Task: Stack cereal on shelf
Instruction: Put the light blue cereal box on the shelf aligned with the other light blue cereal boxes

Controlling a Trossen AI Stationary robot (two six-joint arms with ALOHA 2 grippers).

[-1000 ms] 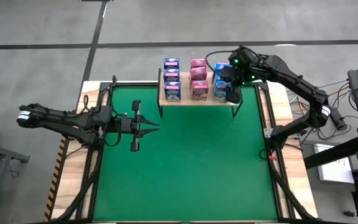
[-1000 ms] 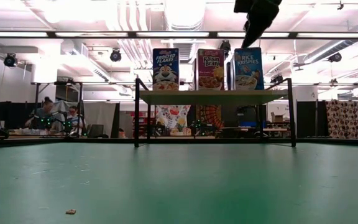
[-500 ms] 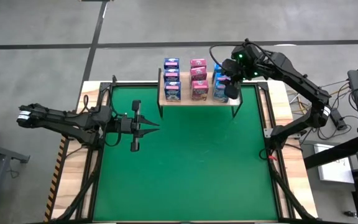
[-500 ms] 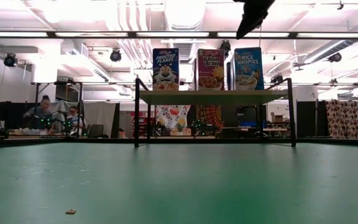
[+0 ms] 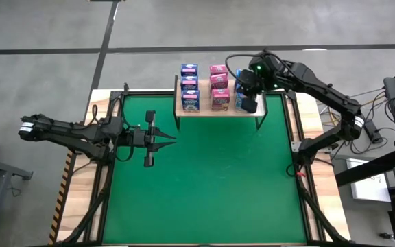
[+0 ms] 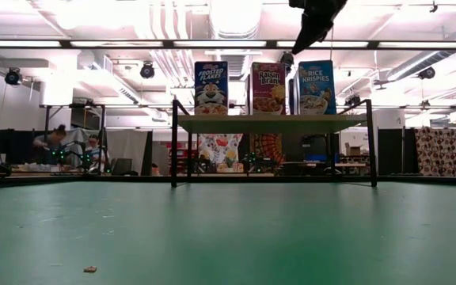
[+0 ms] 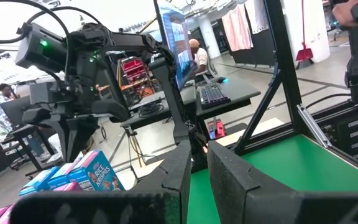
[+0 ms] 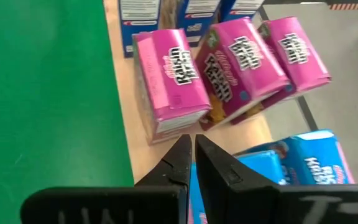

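Worktop (image 5: 204,178): green surface, wood border, bare apart from the two arms.

Shelf (image 5: 204,110): light-wood board on black legs at the far edge of the worktop. The low view shows the shelf (image 6: 271,123) standing level, with three box fronts in a row on it.

Cereal (image 5: 217,88): three rows on the shelf, running front to back. Dark blue row at the shelf's left end, pink row in the middle, light blue row at its right end. In the right wrist view the pink boxes (image 8: 229,59) lie fanned and tilted, not square to one another; the light blue boxes (image 8: 303,163) sit beside them. No box remains on the worktop away from the shelf.

Right hand (image 5: 249,101): above the shelf's right end, over the light blue row. A second ago it stood wide there; now its fingers (image 8: 180,163) are pressed together with nothing between them. It has also drifted slightly toward the shelf's middle and sits high, clear of the box tops (image 6: 317,28).

Left hand (image 5: 163,139): well away from the shelf, parked over the worktop's left side, fingers (image 7: 180,173) near together, empty, unmoved.

Reading: last box released; stacking looks essentially complete. Crooked pink and light blue rows are the only loose ends.
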